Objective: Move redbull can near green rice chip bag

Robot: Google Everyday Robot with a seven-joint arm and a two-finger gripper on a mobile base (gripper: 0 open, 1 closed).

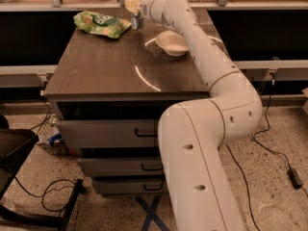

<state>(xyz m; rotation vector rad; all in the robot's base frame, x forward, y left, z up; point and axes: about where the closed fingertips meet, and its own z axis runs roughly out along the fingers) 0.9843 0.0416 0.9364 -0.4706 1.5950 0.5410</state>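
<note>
Redbull can (137,22) stands upright at the far edge of the table (106,69), around 12 o'clock on its top. The green rice chip bag (101,23) lies flat just beside it at its 9 o'clock; whether they touch is unclear. The gripper (132,5) sits at the can's upper part, and I cannot tell if it clasps the can. A white bowl (172,43) rests at the can's 4 o'clock, under the arm (207,57)
</note>
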